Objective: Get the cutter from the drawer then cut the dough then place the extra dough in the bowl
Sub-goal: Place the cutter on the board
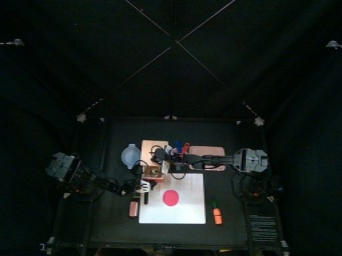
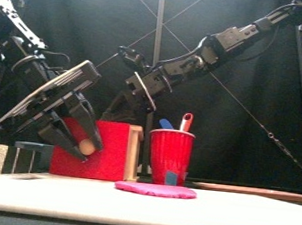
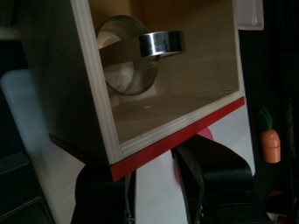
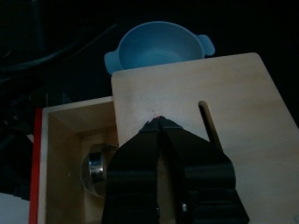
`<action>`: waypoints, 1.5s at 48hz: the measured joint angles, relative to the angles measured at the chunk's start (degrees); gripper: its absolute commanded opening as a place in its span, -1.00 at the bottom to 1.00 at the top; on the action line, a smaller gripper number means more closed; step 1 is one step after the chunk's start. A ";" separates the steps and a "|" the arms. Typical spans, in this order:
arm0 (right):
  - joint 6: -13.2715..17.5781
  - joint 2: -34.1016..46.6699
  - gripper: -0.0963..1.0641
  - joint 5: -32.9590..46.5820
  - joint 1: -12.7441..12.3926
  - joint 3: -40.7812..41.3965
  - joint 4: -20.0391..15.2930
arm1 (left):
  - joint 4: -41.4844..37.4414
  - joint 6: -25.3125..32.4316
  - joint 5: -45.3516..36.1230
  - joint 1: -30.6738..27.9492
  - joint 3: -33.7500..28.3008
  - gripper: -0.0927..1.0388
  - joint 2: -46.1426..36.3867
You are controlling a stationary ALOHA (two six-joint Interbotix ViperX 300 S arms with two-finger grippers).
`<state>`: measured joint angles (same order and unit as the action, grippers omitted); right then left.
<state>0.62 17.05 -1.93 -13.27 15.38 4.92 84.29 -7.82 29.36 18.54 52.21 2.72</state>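
Claw of the left arm (image 3: 147,159): jaws narrow, around the knob on the red drawer front (image 2: 116,141) of the wooden box (image 4: 222,96). Drawer stands open. Cutter (image 3: 140,57) lies inside the drawer, untouched, metal ring uppermost.

Claw of the right arm (image 4: 158,127): jaws pressed together and holding nothing, tips over the box top just beside its slot. Whether they touch the wood cannot be told.

Blue-grey bowl (image 4: 158,48) sits just left of the box, empty. Red cup (image 2: 170,152), with one blue and one red knife in it, stands just beside the box on its right. Pink dough (image 2: 156,189) lies flat and whole on the white cutting board (image 1: 195,206), in front of the cup, apart from both claws. Board and box rest on the black tabletop (image 1: 110,216).
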 measured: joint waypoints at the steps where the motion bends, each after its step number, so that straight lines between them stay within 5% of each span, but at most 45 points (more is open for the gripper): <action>1: 0.00 0.00 -0.79 0.00 0.00 0.00 0.09 | 0.09 0.00 0.00 0.00 0.00 0.18 0.09; 29: 0.09 0.00 -0.79 0.00 0.00 0.00 0.00 | 0.35 0.18 -1.05 1.41 0.00 0.58 0.44; 41: 0.09 0.00 -0.79 0.00 0.00 0.00 -0.09 | 0.44 0.18 -1.05 2.55 0.44 0.59 -0.97; 58: 0.09 0.00 -0.78 0.00 0.09 -0.18 -0.09 | -0.88 0.53 1.67 6.59 4.31 0.56 -11.60; 72: 0.09 0.09 -0.77 -0.35 0.70 -1.14 0.18 | -9.23 0.70 5.98 7.03 11.25 0.52 -24.70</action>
<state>0.70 17.14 -2.29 -12.57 14.24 5.10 75.06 -7.12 35.33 25.58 63.46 -21.97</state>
